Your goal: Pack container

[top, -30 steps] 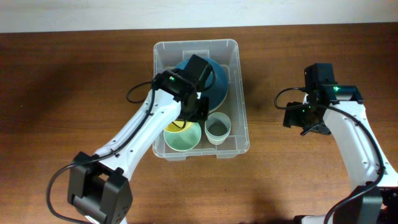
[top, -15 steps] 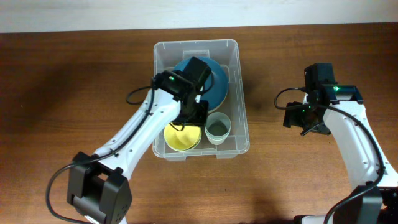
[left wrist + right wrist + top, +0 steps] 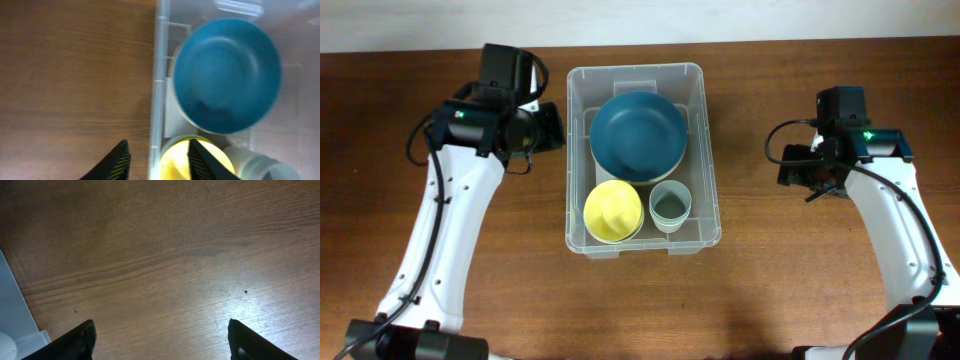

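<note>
The container (image 3: 710, 150), a clear plastic bin, stands in the middle of the wooden table. It holds a blue bowl (image 3: 638, 135) at the back, a yellow bowl (image 3: 612, 211) front left and a pale green cup (image 3: 670, 206) front right. My left gripper (image 3: 552, 128) hovers just outside the bin's left wall, open and empty. In the left wrist view my left gripper (image 3: 157, 145) straddles the wall (image 3: 159, 75) from above, with the blue bowl (image 3: 226, 75) and the yellow bowl (image 3: 195, 162) below. My right gripper (image 3: 798, 170) is open over bare table to the right of the bin.
Bare wooden table (image 3: 190, 255) lies under my right gripper (image 3: 160, 325). A corner of the bin (image 3: 12, 315) shows at the left edge of the right wrist view. A pale wall strip runs along the table's far edge.
My left arm has let go of the yellow bowl in the bin's front left, then lifted out and swung left beyond the wall. The right arm has barely moved.
</note>
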Action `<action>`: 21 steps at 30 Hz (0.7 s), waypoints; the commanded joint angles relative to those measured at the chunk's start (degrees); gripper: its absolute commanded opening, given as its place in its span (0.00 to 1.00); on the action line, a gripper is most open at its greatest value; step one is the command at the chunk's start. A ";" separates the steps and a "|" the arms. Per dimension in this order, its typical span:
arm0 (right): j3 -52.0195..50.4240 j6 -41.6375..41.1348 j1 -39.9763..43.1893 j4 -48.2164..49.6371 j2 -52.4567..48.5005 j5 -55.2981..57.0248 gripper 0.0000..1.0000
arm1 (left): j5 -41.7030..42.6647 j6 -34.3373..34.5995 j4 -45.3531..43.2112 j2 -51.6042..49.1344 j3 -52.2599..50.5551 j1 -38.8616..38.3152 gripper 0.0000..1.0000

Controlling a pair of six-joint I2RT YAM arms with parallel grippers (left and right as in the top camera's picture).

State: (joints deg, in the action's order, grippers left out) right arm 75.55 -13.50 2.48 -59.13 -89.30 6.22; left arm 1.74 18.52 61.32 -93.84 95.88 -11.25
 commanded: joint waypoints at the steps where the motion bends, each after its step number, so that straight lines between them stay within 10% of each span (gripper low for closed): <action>1: 1.14 -0.24 0.17 -0.02 -0.22 0.90 0.80 | 4.57 -6.29 -1.16 -0.63 0.28 -4.04 0.24; 4: 1.14 -0.24 0.17 -0.37 -0.22 0.92 0.80 | 4.55 -7.96 -1.01 -2.89 0.09 -9.27 0.03; 21: 1.14 -0.22 0.17 -1.33 -0.22 0.96 0.80 | 7.34 -7.96 1.01 -18.29 -0.39 -15.87 0.01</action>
State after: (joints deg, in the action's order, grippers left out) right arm 75.55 -13.54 2.48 -60.23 -89.30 6.22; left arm 7.77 11.53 62.13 -111.02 95.68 -26.89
